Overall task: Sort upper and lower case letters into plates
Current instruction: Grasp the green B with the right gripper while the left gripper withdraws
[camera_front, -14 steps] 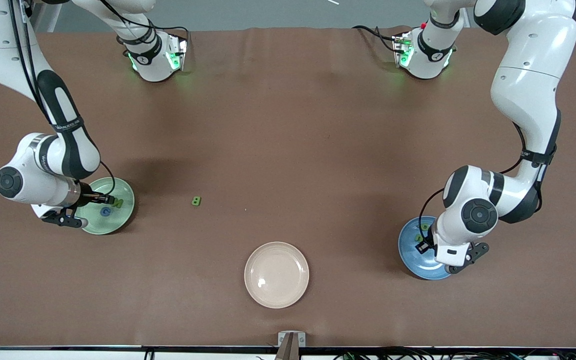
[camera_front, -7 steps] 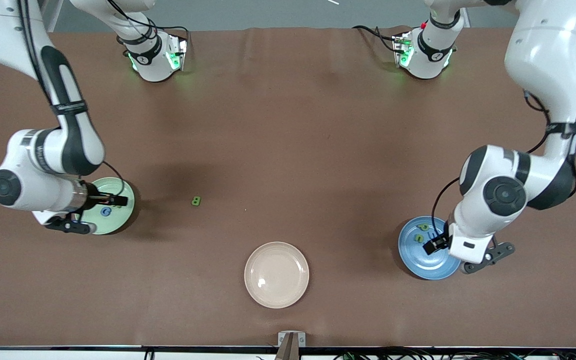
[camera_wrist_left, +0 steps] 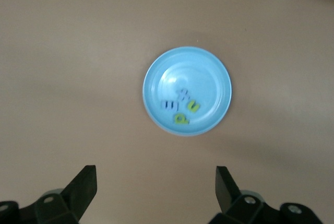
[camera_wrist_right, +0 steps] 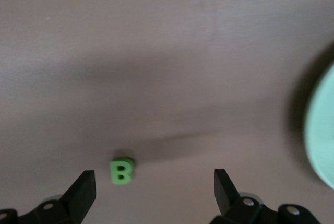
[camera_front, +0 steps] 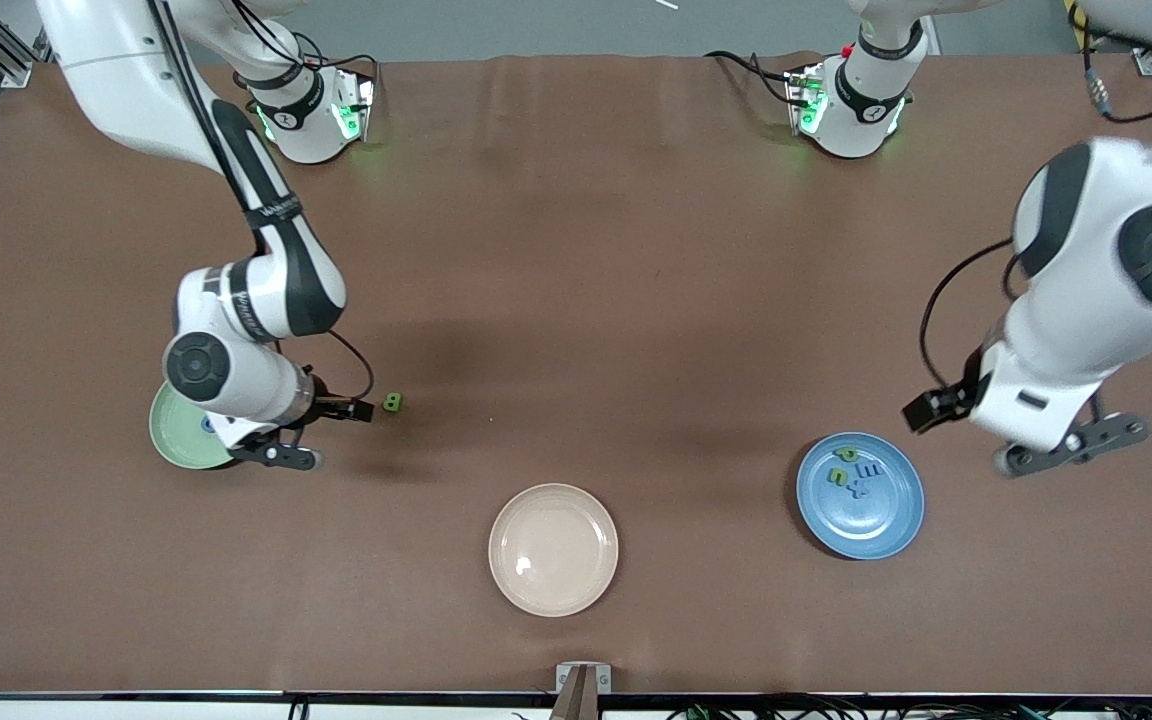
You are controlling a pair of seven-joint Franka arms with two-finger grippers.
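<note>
A green letter B (camera_front: 392,402) (camera_wrist_right: 121,171) lies on the brown table. My right gripper (camera_front: 361,410) (camera_wrist_right: 154,179) hangs open just beside it, toward the right arm's end, with nothing between the fingers. The mint green plate (camera_front: 172,443) (camera_wrist_right: 321,140) is partly hidden under the right arm; a blue letter (camera_front: 206,425) shows in it. The blue plate (camera_front: 886,525) (camera_wrist_left: 209,72) holds several small green and pale blue letters (camera_wrist_left: 180,106). My left gripper (camera_front: 924,411) (camera_wrist_left: 155,177) is open and empty, up in the air over bare table beside the blue plate.
A cream-beige plate (camera_front: 553,549) with nothing in it sits near the table's front edge, between the two coloured plates. The arm bases (camera_front: 311,110) (camera_front: 851,105) stand along the edge farthest from the front camera.
Both grippers have left their plates. The right one swung from over the green plate to beside the B. The left one rose and drew away, which uncovered the letters in the blue plate.
</note>
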